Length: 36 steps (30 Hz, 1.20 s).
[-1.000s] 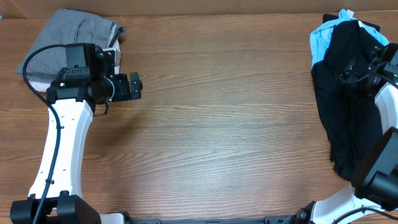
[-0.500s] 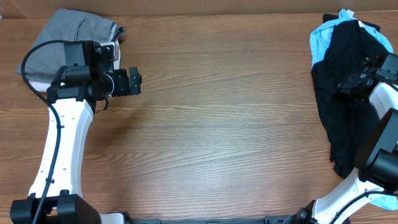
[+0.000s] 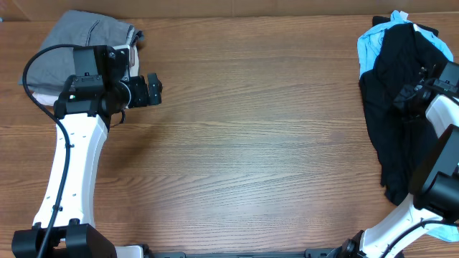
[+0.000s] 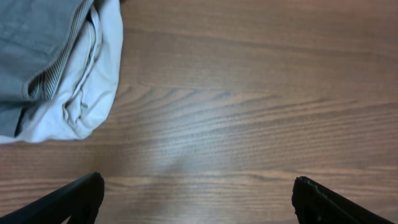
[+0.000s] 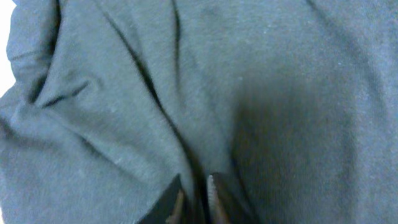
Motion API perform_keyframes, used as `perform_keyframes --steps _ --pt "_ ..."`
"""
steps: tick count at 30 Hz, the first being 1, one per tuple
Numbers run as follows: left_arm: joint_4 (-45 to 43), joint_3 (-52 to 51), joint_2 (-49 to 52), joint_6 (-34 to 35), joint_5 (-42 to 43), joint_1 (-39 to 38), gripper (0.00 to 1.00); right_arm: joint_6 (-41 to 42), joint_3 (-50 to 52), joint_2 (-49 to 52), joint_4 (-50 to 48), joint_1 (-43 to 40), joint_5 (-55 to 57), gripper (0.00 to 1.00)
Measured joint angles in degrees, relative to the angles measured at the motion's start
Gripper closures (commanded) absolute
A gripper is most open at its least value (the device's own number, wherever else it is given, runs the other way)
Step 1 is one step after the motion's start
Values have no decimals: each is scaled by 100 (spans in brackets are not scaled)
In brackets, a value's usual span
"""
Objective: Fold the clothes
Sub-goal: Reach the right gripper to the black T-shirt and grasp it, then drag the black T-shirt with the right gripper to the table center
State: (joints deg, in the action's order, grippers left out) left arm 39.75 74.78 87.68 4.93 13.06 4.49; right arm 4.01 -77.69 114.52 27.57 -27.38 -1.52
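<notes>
The left jaws hang well apart and empty over bare tabletop. In the left wrist view their fingertips sit wide at the lower corners, with only wood grain between them. The folded grey garment lies behind those jaws and off to one side, near but not touching, with a pale cloth showing under its edge. It looks already folded, so I judge nothing on that side needs handling next. Ahead of the left jaws the bare wood runs across to the heap, which is well apart from them. There the black garment lies crumpled. Its long axis runs from the far edge of the tabletop back toward the right arm's base. A blue garment shows from under its far end. The right jaws are down on the far half of the black cloth. In the right wrist view their fingertips stand nearly together with a ridge of fabric running between them, which I read as clamped on a fold. Most of the garment's length trails back from the right jaws toward the base, and the blue one lies just beyond them. The right arm is much the nearer, so drawing the black piece out over the bare wood falls to it.
</notes>
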Motion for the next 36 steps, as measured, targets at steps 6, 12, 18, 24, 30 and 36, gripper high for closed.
perform_keyframes --steps 6,12,18,24,30,36 --pt "-186 4 0 101 -55 0 6 7 0 -859 459 44 -20 96" --pt "-35 297 0 114 -131 55 9 9 -22 -1965 796 479 -2 96" --pt "374 1252 0 114 -155 476 11 33 -31 -2232 866 1705 -358 96" --pt "629 1694 0 116 -173 1075 10 315 -31 -2208 509 3576 -627 96" --pt "813 1709 0 111 -175 1657 10 553 -31 -1888 -216 5713 -734 96" --pt "863 1709 0 107 -192 2017 9 643 -31 -1360 -546 7372 -885 91"
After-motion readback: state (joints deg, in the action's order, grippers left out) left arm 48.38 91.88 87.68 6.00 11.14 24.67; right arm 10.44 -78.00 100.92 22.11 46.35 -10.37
